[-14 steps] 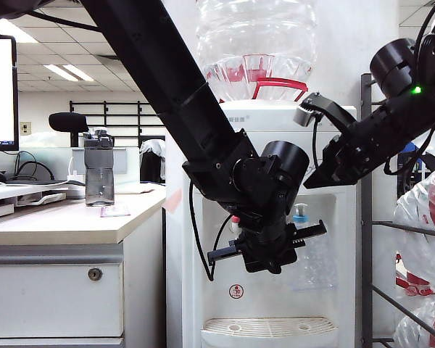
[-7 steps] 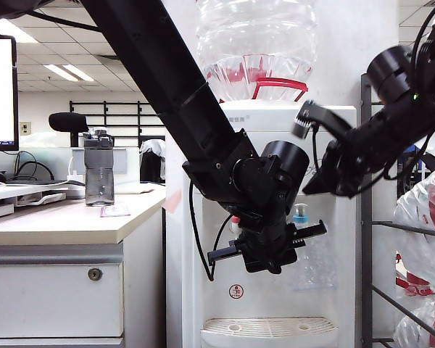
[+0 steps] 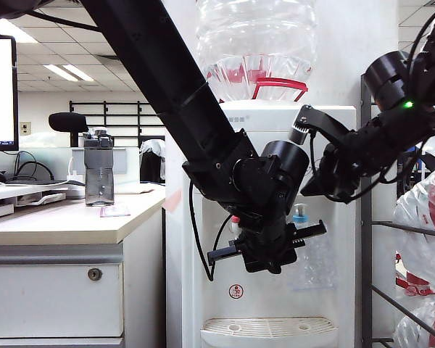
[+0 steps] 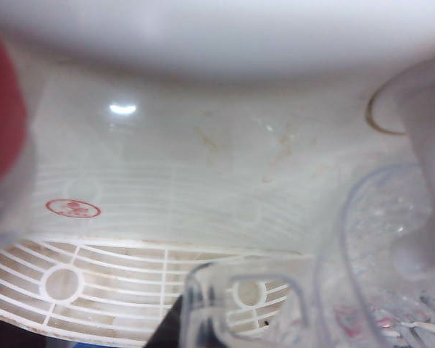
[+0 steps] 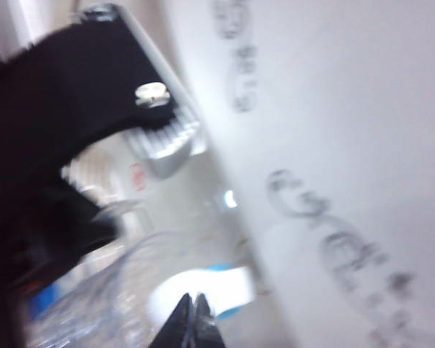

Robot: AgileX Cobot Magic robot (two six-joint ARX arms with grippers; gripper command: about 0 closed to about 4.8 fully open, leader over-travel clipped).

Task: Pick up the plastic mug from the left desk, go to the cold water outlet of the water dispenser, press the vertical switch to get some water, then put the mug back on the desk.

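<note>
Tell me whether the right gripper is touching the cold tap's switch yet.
Apart. In the exterior view the right gripper hangs above the blue-collared tap, white dispenser front between them. The left gripper holds the mug below.

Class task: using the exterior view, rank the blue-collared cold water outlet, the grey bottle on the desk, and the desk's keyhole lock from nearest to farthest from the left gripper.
From the left gripper, in front of the water dispenser:
1. cold water outlet, just up and right of it.
2. keyhole lock, left, on the drawer front.
3. grey bottle, far left on the left desk.
</note>
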